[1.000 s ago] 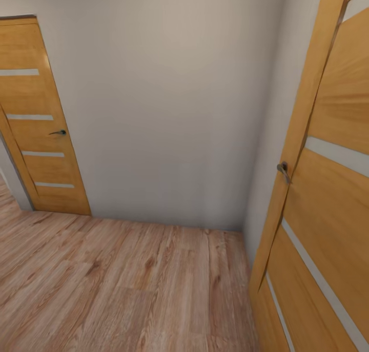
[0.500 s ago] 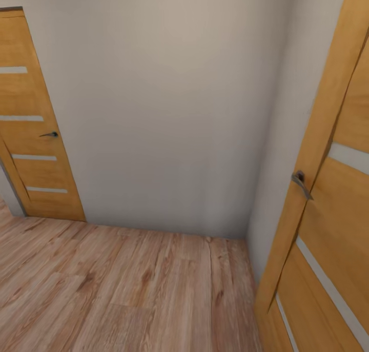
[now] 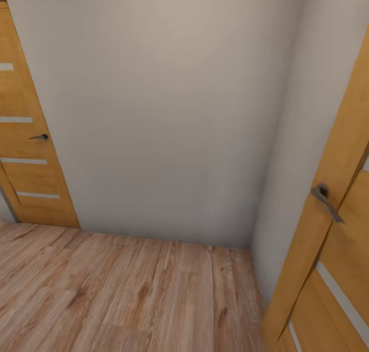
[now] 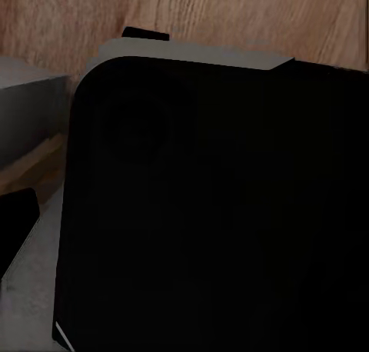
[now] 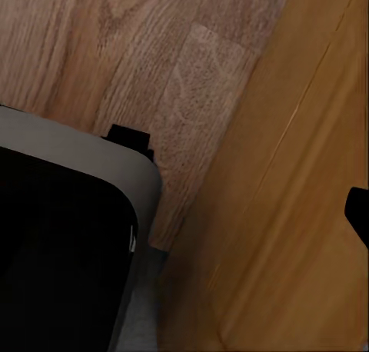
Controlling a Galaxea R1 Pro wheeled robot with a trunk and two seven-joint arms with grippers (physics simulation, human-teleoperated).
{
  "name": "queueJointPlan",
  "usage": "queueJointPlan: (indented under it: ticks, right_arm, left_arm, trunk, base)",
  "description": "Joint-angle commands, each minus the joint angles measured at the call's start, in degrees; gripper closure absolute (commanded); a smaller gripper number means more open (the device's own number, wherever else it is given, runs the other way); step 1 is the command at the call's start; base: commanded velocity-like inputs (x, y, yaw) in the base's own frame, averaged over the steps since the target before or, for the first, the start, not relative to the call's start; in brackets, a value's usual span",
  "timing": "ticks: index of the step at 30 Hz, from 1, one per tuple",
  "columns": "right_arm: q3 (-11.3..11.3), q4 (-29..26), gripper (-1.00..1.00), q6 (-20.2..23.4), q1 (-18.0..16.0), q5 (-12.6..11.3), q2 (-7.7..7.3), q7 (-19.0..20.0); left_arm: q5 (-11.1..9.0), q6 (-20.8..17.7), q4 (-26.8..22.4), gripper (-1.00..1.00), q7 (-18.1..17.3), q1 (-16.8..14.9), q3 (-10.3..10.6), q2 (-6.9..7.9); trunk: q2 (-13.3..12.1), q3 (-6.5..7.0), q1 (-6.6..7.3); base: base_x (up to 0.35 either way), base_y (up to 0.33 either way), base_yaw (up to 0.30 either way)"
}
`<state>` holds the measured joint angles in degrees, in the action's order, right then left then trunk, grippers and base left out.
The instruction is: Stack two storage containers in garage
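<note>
- Honestly, I cannot tell whether my grippers stand apart or together: my left wrist camera looks onto a dark rounded part of my own body (image 4: pixel 215 214), with a strip of wood plank floor (image 4: pixel 254 14) past it.
- My right wrist camera looks down on the same plank floor (image 5: pixel 146 68), with an orange-wood door panel (image 5: pixel 292 214) just beside my dark body edge (image 5: pixel 61 252).
- From the head view, a plain pale wall (image 3: pixel 164 111) stands ahead, meeting a side wall (image 3: pixel 302 137) in the far right corner.
- One slatted wooden door (image 3: pixel 28 152) is far left; another (image 3: pixel 333 249), with a metal lever handle (image 3: pixel 326 201), is near right.
- Neither storage container is in sight, so I judge no arm nearer and no axis readable; I reckon the next move is driving onward.
</note>
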<state>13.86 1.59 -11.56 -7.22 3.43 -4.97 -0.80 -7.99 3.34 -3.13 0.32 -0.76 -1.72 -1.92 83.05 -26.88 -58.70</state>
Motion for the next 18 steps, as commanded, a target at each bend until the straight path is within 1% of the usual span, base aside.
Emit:
queueJointPlan:
  ticks: [1,3,10,18]
  right_arm:
    - [0.05,0.17,-1.00,-0.31,-0.07,0.58,0.02,-0.08]
    - [0.13,0.17,-1.00,-0.31,-0.07,0.96,-0.01,-0.08]
    - [0.23,0.17,-1.00,-0.37,-0.07,1.23,-0.02,-0.66]
    - [0.25,0.17,-1.00,-0.30,-0.07,0.89,0.08,-0.91]
  left_arm:
    - [-0.36,0.18,0.05,-1.00,0.03,-0.04,-0.13,-0.02]
    - [-0.36,0.18,0.05,-1.00,0.03,-0.04,-0.13,-0.02]
    - [-0.36,0.18,0.05,-1.00,0.03,-0.04,-0.13,-0.02]
    - [-0.36,0.18,0.05,-1.00,0.04,-0.04,-0.14,-0.02]
  trunk:
    - [0.03,-0.06,-0.03]
    - [0.03,-0.06,-0.03]
    - [0.03,-0.06,-0.03]
    - [0.03,-0.06,-0.03]
  base:
    - [0.321,0.000,0.000]
    - [0.321,0.000,0.000]
    - [0.321,0.000,0.000]
    - [0.321,0.000,0.000]
